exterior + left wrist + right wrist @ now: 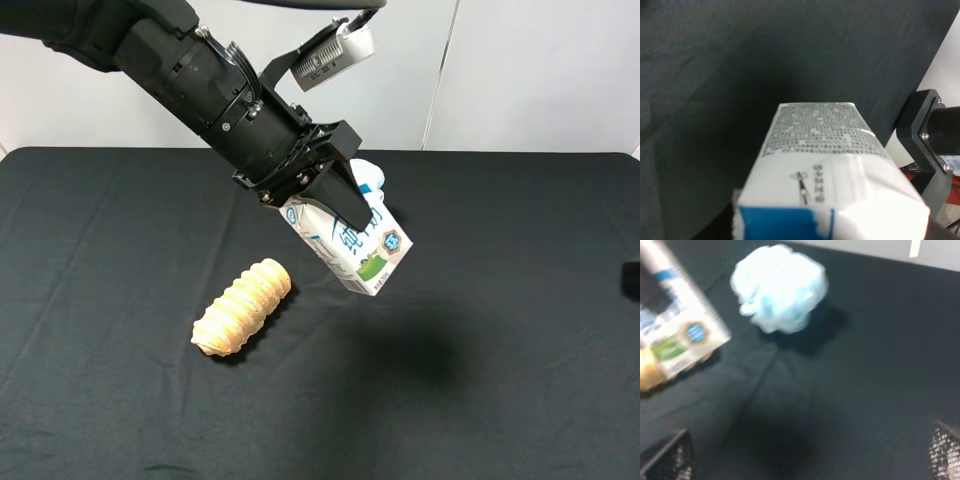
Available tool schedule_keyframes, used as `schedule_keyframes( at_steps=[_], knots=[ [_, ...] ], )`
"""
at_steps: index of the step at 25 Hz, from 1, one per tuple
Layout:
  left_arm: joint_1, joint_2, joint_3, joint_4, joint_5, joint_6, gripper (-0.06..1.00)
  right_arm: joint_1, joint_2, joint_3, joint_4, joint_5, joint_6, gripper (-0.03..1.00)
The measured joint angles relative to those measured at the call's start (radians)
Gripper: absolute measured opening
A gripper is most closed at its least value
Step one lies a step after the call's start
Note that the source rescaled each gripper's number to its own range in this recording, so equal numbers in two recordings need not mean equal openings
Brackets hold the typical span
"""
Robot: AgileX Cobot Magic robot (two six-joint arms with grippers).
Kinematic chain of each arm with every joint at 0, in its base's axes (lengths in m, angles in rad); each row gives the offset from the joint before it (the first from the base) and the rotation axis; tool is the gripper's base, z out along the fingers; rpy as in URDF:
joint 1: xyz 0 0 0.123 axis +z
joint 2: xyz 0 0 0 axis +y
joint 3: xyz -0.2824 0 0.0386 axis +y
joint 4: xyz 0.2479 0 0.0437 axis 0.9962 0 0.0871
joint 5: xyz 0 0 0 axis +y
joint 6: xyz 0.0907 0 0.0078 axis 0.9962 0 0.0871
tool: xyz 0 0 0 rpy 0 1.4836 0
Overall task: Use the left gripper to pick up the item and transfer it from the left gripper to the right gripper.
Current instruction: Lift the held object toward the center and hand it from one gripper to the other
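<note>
The black cloth table cover (520, 380) looks matt and soft, lightly creased. The small white drink carton with the blue and green print is coated paperboard, smooth with a slight sheen; one face carries dull grey speckles. The ribbed orange-tan roll (243, 308) looks matt and kinda spongy. The pale-blue bath pouf (780, 287) is fluffy netting. The black left gripper (355, 218) is matt, plastic or painted metal, can't tell which; its silver-grey wrist box (335, 52) has a ribbed metallic finish.
</note>
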Motion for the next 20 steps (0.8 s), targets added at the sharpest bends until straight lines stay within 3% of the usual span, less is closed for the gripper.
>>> schedule_keyframes(
  at_steps=[1, 8, 20],
  knots=[
    [0.000, 0.000, 0.000, 0.000, 0.000, 0.000, 0.00, 0.064, 0.031, 0.000, -0.005, -0.010, -0.011, 1.00],
    [0.000, 0.000, 0.000, -0.003, -0.006, 0.001, 0.00, 0.238, 0.192, 0.000, -0.010, -0.118, -0.056, 1.00],
    [0.000, 0.000, 0.000, -0.043, -0.053, 0.004, 0.00, 0.447, 0.534, -0.047, -0.014, -0.337, -0.118, 1.00]
  ],
)
